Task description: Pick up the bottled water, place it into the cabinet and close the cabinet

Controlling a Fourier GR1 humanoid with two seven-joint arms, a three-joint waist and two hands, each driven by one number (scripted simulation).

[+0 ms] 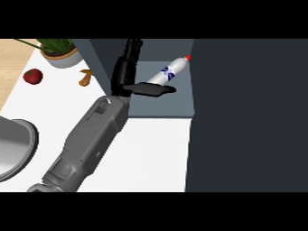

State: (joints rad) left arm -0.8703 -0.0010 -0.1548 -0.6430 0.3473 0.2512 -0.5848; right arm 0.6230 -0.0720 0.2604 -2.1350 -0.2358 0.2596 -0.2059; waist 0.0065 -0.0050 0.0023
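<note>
We see one grey forearm (89,140) rising from the lower left, ending in a black hand (133,74) inside the dark grey cabinet (249,113). Which arm it is we cannot tell. Its fingers (131,52) stretch straight up and its thumb (153,89) juts sideways, holding nothing. The clear bottled water with blue label and red cap (171,71) lies on its side on the cabinet shelf, its base right at the thumb. On the white counter (149,153) lie a red apple (33,76), a small brown item (85,77), a potted plant (59,52) and a grey metal bowl (6,144).
</note>
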